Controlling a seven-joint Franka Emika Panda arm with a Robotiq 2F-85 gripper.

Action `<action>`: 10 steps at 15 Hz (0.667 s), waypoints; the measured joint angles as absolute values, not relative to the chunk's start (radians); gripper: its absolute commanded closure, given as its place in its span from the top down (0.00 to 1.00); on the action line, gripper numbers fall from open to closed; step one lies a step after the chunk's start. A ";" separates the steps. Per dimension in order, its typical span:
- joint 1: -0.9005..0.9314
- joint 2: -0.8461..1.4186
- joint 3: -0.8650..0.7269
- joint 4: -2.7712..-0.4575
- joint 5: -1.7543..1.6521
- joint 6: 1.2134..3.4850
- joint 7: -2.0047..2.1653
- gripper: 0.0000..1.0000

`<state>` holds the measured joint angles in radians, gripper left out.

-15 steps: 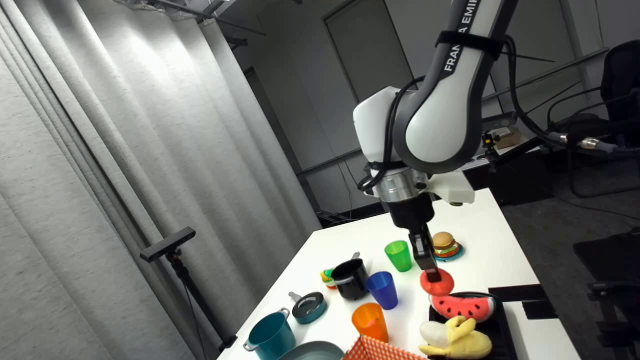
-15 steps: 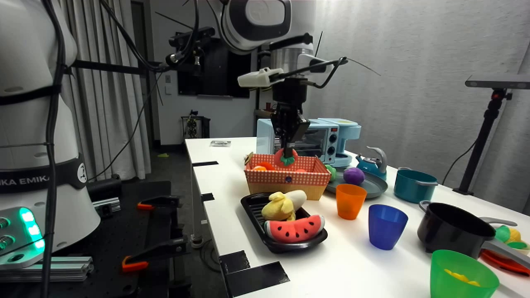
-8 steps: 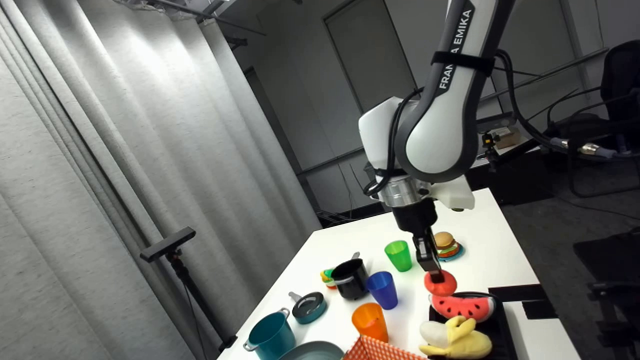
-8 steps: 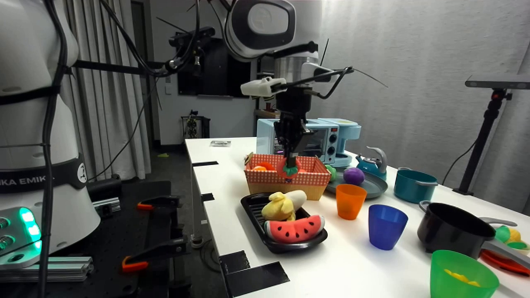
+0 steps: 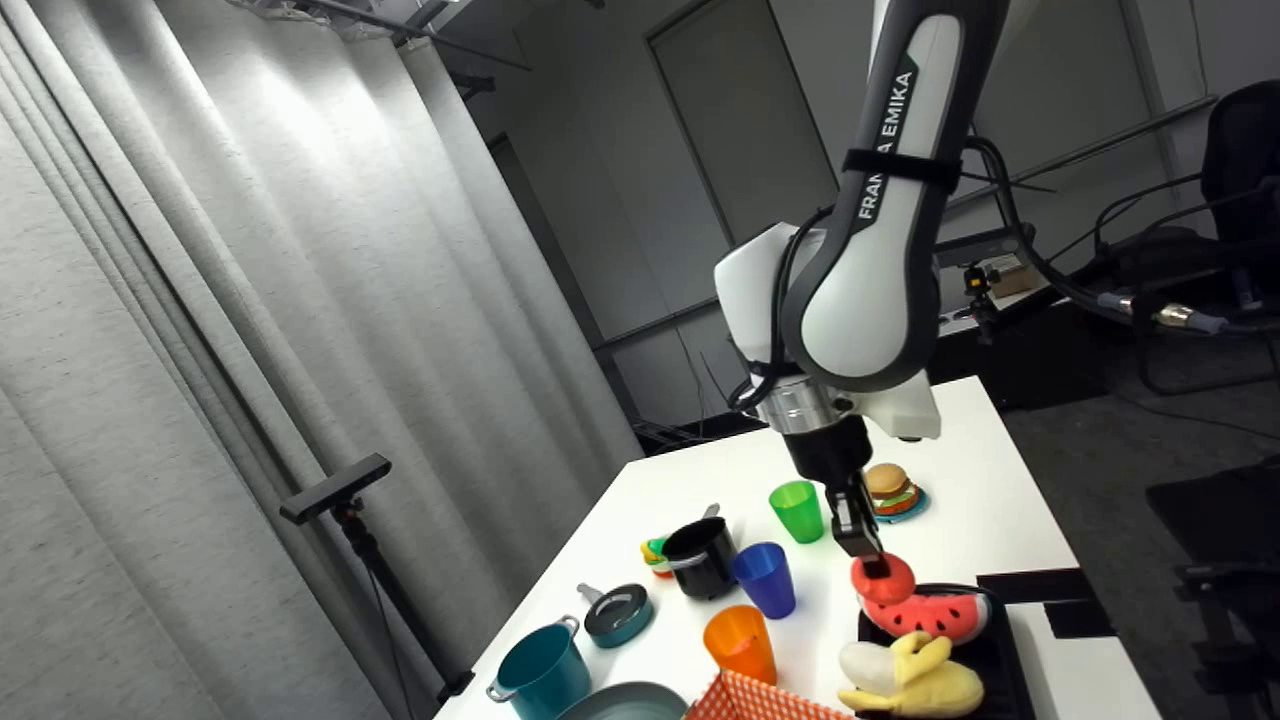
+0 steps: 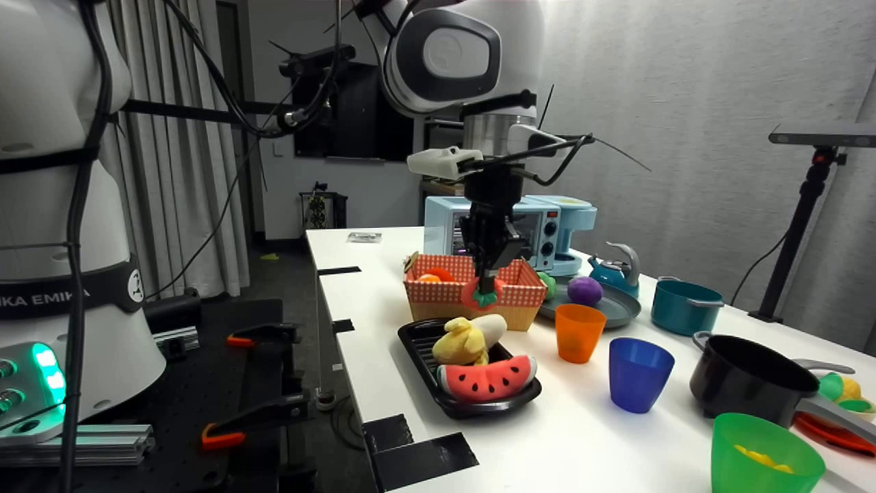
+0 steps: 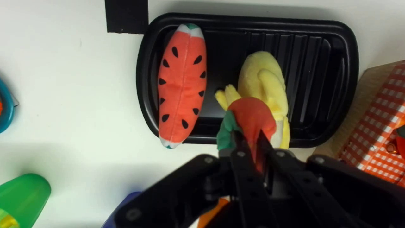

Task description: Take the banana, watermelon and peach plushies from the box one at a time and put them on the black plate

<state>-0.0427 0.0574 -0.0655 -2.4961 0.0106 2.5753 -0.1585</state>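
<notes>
Pinched between the fingertips of my gripper (image 7: 249, 134) is the peach (image 7: 253, 112), a round red plush with green leaves. It hangs in the air over the near side of the black plate (image 7: 350, 71), covering part of the banana (image 7: 262, 74) in the wrist view. That yellow plush lies on the plate around its middle, its pale end pointing toward the gripper. The watermelon (image 7: 182, 85), red with black seeds, rests at the plate's left end there, one tip over the rim. In an exterior view the box (image 6: 438, 296), red-checked, stands behind the plate with orange and red items inside.
An orange cup (image 6: 578, 333), a blue cup (image 6: 638, 375) and a green cup (image 6: 759, 452) stand along one side of the plate. Beyond them are a black pot (image 6: 742, 376) and a teal pot (image 6: 677, 311). A toy burger (image 5: 888, 485) sits on the table.
My gripper has come down with the peach still in its grip, toward the plate, shifting slightly right in both exterior views. The banana, watermelon, plate and box have stayed put.
</notes>
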 measured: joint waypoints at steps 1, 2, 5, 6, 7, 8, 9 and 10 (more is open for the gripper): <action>-0.043 0.067 -0.066 -2.488 0.011 2.575 -0.159 0.03; -0.044 0.075 -0.066 -2.480 0.011 2.575 -0.159 0.35; -0.045 0.096 -0.066 -2.459 0.011 2.575 -0.158 0.50; -0.045 0.102 -0.066 -2.453 0.011 2.575 -0.157 0.58; -0.045 0.105 -0.066 -2.449 0.011 2.575 -0.157 0.65; -0.045 0.109 -0.066 -2.446 0.011 2.575 -0.157 0.74; -0.046 0.111 -0.066 -2.442 0.011 2.575 -0.156 0.81; -0.046 0.113 -0.066 -2.440 0.011 2.575 -0.156 0.87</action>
